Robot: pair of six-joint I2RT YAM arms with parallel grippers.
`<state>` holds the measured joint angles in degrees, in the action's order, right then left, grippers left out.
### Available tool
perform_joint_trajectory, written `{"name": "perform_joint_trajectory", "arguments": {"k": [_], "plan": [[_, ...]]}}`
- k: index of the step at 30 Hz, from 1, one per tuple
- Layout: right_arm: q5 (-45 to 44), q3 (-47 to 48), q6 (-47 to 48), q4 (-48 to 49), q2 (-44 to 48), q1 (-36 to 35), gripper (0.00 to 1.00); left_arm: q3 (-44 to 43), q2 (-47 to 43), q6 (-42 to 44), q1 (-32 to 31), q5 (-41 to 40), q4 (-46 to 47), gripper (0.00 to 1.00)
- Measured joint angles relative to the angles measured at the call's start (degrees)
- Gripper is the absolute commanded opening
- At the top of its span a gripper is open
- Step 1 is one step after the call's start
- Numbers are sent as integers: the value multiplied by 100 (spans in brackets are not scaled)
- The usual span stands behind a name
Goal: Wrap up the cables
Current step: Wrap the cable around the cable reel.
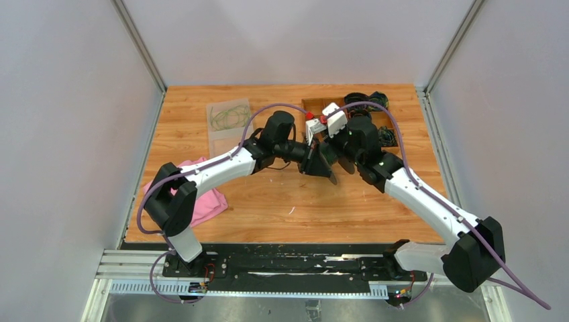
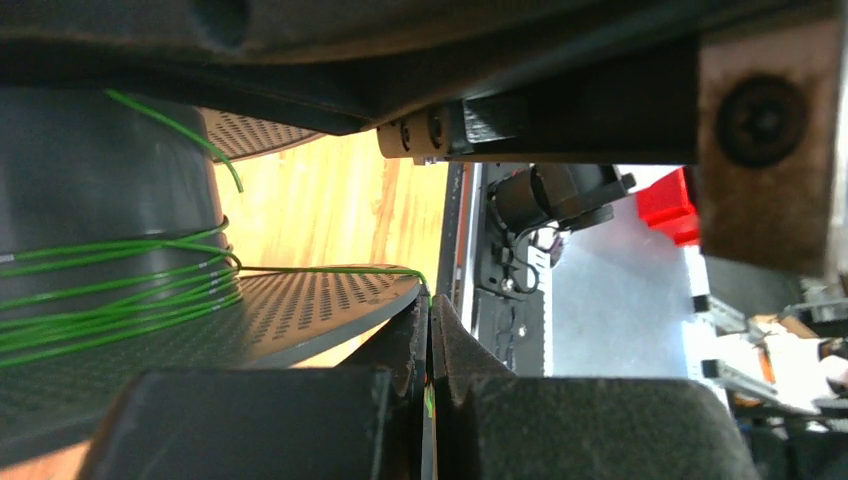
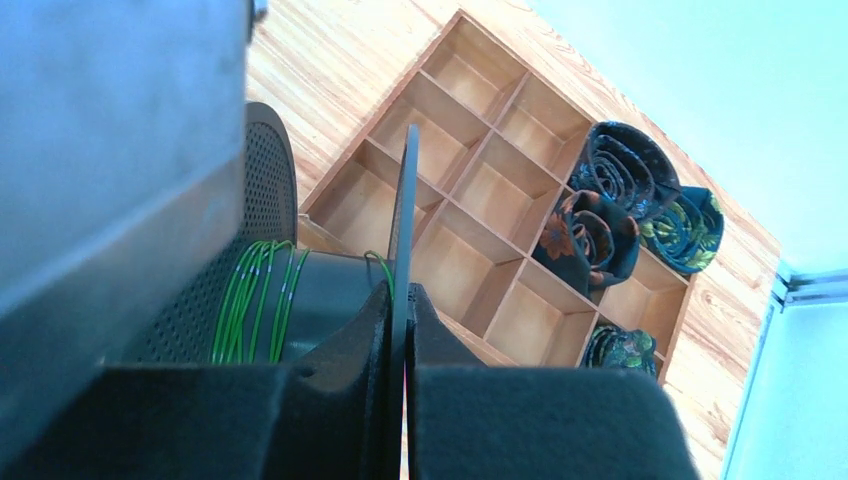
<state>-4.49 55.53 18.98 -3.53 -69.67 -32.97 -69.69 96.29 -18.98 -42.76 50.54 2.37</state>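
A big black spool (image 1: pixel 327 161) with perforated flanges is held mid-table between both arms. Several turns of thin green cable (image 2: pixel 120 290) lie around its grey core, also seen in the right wrist view (image 3: pixel 255 300). My left gripper (image 2: pixel 430 320) is shut on the green cable, which runs from the core over the flange edge into the jaws. My right gripper (image 3: pixel 404 300) is shut on the thin rim of the spool's flange (image 3: pixel 407 200). A loose end of cable (image 2: pixel 190 135) sticks out above the core. In the top view both grippers meet at the spool.
A clear bag with a coil of green wire (image 1: pixel 228 117) lies at the back left. A wooden compartment tray (image 3: pixel 480 190) holding rolled dark fabrics (image 3: pixel 620 170) stands at the back right. A pink cloth (image 1: pixel 204 201) lies near the left arm's base.
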Motion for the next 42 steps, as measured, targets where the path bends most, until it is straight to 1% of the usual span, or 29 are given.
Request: {"name": "perform_joint_trajectory", "arguments": {"k": [3,8,15,19,22,29,34,37,40,42], "plan": [[-188,2,-9,42,2,-31,1,44,0,-404,35,-4,179,0],[-549,72,-208,-28,-50,-55,1,313,2,-1307,76,-57,778,0],[-1075,319,-487,-160,-280,-68,1,490,11,-2446,144,-302,1305,0],[-1447,579,-490,-216,-520,-72,1,490,57,-2883,205,-426,1488,0],[-1646,702,-468,-188,-651,-74,1,597,63,-3342,249,-538,1810,0],[-1853,721,-251,101,-761,-92,1,914,66,-4277,269,-778,2494,1],[-1950,721,-92,295,-765,-111,1,1069,66,-4583,299,-863,2828,6],[-2131,713,114,361,-802,-103,1,1143,52,-4612,317,-785,2951,6],[-2319,625,297,361,-826,-68,1,1154,-7,-4411,321,-702,2868,1],[-2376,581,343,358,-826,-61,1,1154,-46,-4153,321,-695,2758,0]]}}
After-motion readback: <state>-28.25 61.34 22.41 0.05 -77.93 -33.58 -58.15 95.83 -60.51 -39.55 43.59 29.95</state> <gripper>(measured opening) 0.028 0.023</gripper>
